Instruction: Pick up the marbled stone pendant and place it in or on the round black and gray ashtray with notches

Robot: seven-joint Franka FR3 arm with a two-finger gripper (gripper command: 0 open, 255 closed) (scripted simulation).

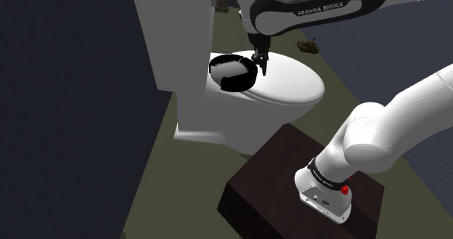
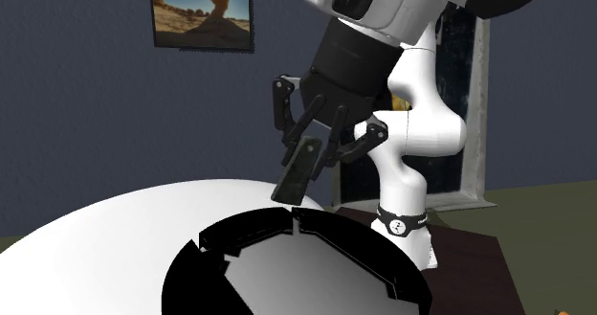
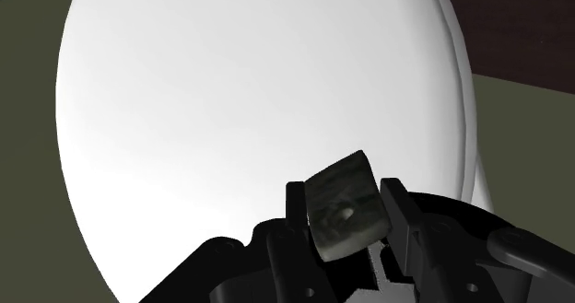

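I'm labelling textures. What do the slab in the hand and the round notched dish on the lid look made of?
The grey-green marbled pendant clasped in the black hand looks like smooth stone: mottled veining. The round black notched ashtray, grey inside, looks matte; ceramic or metal, unclear.

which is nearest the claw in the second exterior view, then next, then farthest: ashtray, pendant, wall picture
1. pendant, clasped in the claw
2. ashtray, just below the claw
3. wall picture, far behind, upper left
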